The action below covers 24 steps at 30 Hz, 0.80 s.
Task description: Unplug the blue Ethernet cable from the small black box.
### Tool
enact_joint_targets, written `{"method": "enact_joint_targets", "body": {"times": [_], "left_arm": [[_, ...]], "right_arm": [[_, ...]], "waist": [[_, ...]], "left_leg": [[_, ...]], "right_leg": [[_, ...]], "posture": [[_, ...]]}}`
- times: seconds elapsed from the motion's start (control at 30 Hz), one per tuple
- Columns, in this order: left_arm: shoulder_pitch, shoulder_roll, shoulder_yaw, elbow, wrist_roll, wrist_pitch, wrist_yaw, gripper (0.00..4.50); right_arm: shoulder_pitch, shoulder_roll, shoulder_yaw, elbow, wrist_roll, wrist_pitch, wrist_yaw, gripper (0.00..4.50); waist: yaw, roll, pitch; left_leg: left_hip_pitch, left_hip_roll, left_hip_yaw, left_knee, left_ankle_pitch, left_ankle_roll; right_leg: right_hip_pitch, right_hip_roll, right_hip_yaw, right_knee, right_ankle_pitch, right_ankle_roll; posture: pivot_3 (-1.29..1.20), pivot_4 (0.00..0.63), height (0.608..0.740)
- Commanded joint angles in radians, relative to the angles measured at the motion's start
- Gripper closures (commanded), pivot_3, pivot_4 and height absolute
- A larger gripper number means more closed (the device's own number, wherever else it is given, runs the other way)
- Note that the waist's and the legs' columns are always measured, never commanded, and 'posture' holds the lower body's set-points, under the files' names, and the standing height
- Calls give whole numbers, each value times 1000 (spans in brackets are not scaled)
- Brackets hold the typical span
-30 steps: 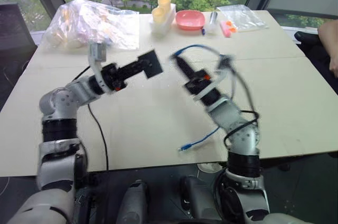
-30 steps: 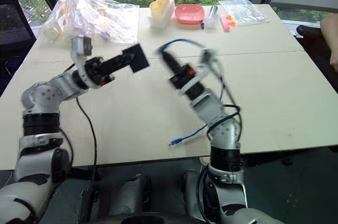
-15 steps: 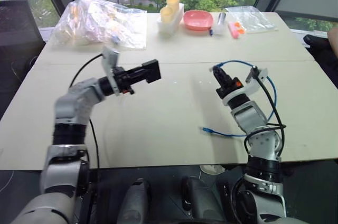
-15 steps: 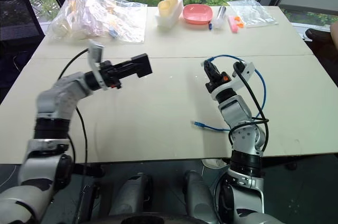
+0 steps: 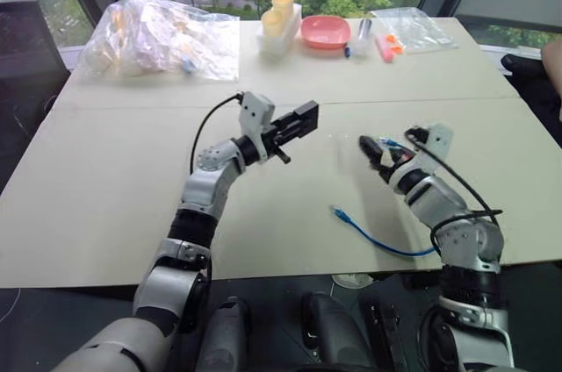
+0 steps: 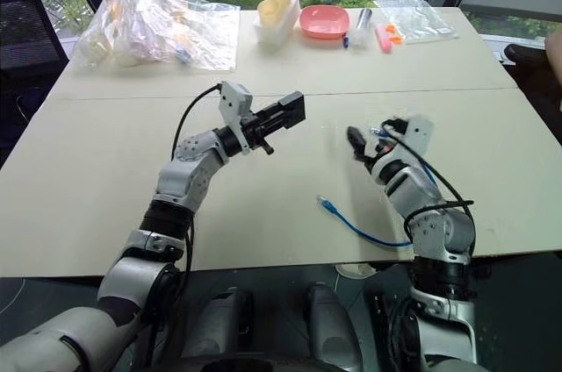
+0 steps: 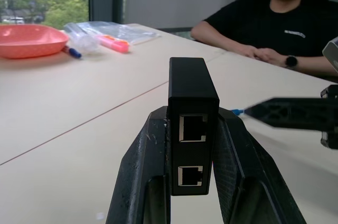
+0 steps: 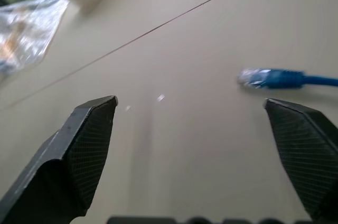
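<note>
Your left gripper [image 7: 193,145] is clamped on the small matte black box [image 7: 191,123]; right gripper [image 8: 200,145] gapes wide, thin blue Ethernet cable [image 5: 373,239] loose on the table [image 5: 105,188].

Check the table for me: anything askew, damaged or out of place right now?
Nothing looks damaged or spilled. The blue Ethernet cable lies loose on the table, running over toward the right arm. The small black box, both ports empty, sits clamped in the left gripper. The right gripper is open.
</note>
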<state>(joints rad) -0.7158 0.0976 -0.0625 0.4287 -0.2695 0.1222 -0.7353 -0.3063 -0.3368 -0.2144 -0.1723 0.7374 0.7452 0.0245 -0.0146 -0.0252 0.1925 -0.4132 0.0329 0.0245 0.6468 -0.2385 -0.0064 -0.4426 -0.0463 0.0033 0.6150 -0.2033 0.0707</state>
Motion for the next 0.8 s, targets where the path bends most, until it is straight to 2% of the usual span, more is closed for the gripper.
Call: {"method": "enact_joint_targets", "body": {"times": [0.03, 0.2, 0.27, 0.3, 0.47, 0.53, 0.63, 0.77, 0.8], "left_arm": [[27, -4, -38, -34, 37, -33, -4, 4009], [23, -40, -74, 56, 83, -75, 0, 4009], [5, -43, -86, 104, 113, -109, 6, 2986], [-1, -44, -88, 118, 120, -121, 5, 2740], [-10, -36, -69, 104, 98, -111, -20, 657], [-9, -14, -60, 59, 87, -84, -31, 22], [-19, 27, -18, -42, 59, -15, -9, 22], [-26, 118, 87, -239, -36, 203, 52, 22], [-2, 183, 113, -288, -44, 269, 48, 22]], "right_arm": [[62, -80, 88, -174, -44, -20, 148, 19], [76, -39, 72, -166, -71, -74, 157, 19], [71, -28, 76, -158, -90, -85, 162, 0], [71, -25, 78, -155, -99, -90, 164, 0], [79, -19, 90, -155, -138, -117, 195, 0], [84, -17, 88, -159, -149, -130, 209, 0], [97, -20, 75, -175, -154, -154, 235, 0], [126, -32, 39, -194, -146, -198, 277, 0], [136, -62, 40, -197, -150, -201, 315, 0]], "waist": [[0, 0, 0], [4, 0, 0], [5, 0, 0], [5, 0, 0], [4, 0, 0], [3, 0, 0], [2, 0, 0], [-1, 0, 0], [0, 0, 0]], "left_leg": [[0, 0, 0, 0, 0, 0], [1, 0, 0, 2, 0, 0], [1, 0, 0, 3, 0, 0], [1, 0, 0, 3, 0, 0], [0, 0, 0, 2, 0, 0], [1, 0, -1, 1, 0, 0], [1, 0, -1, 1, 0, 0], [1, 0, -1, 1, 0, 0], [1, 0, -1, 1, 0, 0]], "right_leg": [[0, 0, 0, 0, 0, 0], [1, 0, 0, 0, -1, 0], [2, 0, 0, 0, -1, 1], [2, 0, 0, 0, -1, 0], [1, 0, 0, -1, 0, -1], [1, 0, 0, -1, 0, -1], [1, 0, 0, -1, 0, -1], [1, 0, 0, 0, 0, -1], [1, 0, 0, 0, 0, -1]], "posture": [[0, 150, 740], [0, 150, 740], [0, 150, 740], [0, 150, 740], [0, 150, 740], [0, 150, 740], [0, 150, 740], [0, 150, 740], [0, 150, 740]]}}
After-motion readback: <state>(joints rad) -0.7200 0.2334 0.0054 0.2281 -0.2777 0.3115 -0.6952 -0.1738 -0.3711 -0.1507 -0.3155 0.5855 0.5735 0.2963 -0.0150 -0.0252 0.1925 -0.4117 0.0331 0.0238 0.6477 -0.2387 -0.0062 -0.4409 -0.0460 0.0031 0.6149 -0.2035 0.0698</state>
